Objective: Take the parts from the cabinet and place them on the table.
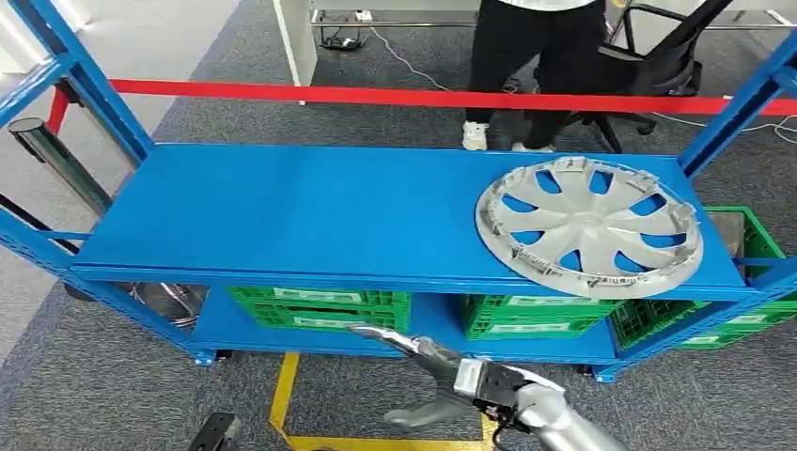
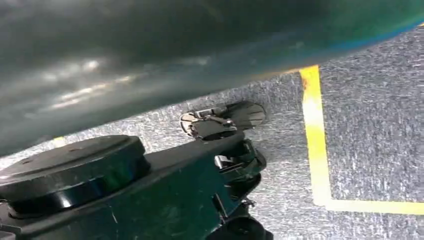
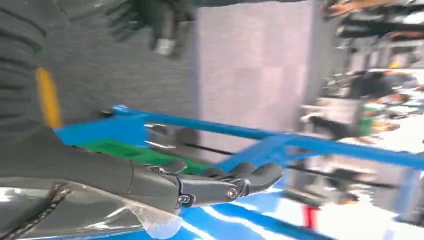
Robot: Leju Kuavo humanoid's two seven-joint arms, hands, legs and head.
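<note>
Though hubcap (image 1: 589,225) head-view-only, r. hand (image 1: 428,376) empty.

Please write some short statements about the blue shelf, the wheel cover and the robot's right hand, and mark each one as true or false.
1. The silver plastic wheel cover lies flat at the right end of the blue metal shelf's top board. True.
2. The right hand holds the wheel cover. False: it holds nothing, and it is low in front of the shelf, apart from the cover.
3. Green plastic crates stand on the lower board. True.
4. A red tape lies across the wheel cover. False: it runs behind the shelf.
</note>
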